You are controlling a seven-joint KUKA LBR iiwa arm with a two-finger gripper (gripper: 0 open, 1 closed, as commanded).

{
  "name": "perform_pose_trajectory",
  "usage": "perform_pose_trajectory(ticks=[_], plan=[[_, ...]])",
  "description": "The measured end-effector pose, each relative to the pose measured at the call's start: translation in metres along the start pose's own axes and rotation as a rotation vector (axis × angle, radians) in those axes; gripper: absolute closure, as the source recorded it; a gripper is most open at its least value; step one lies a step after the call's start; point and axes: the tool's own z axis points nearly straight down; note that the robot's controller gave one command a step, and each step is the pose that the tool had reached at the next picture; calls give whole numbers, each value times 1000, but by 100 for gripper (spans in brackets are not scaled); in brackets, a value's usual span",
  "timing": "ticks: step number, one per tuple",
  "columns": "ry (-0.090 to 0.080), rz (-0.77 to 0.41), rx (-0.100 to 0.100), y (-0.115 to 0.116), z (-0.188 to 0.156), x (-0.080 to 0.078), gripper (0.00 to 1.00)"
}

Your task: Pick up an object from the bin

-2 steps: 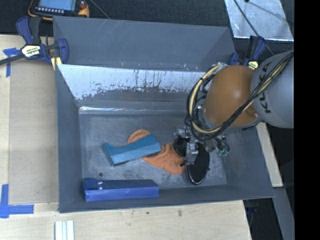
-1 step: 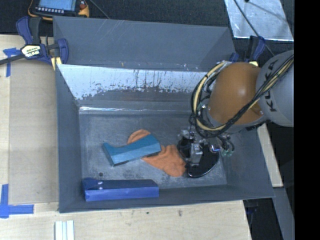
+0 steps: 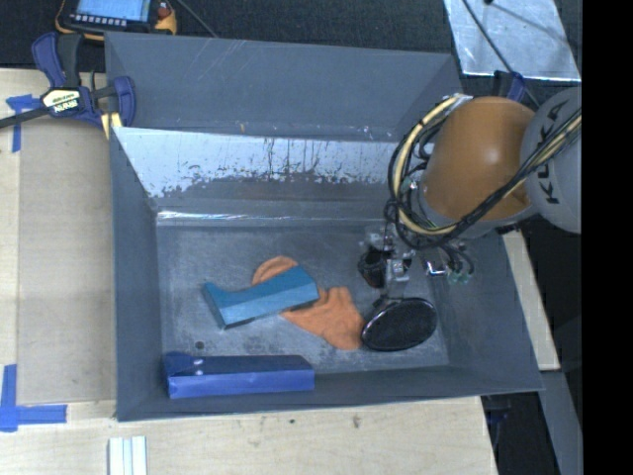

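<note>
Just beside the tool, black oval object, seemingly not touching it

The grey bin bears 4 things: blue block, orange cloth (partly beneath it), black oval, dark-blue bar.

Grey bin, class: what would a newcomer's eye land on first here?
The arm's orange dome cover, at the right of the bin, dominates; the gripper beneath it hangs close to a black oval object. Mid-floor, a light blue block lies on an orange cloth, and a dark blue bar lines the near wall.
</note>
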Motion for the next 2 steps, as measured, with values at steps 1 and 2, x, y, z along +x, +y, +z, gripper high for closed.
perform_pose_trajectory(ticks=[1, 2], plan=[[23, 5, -4, 6, -24, 28, 100], [-1, -19, 1, -13, -1, 4, 100]])
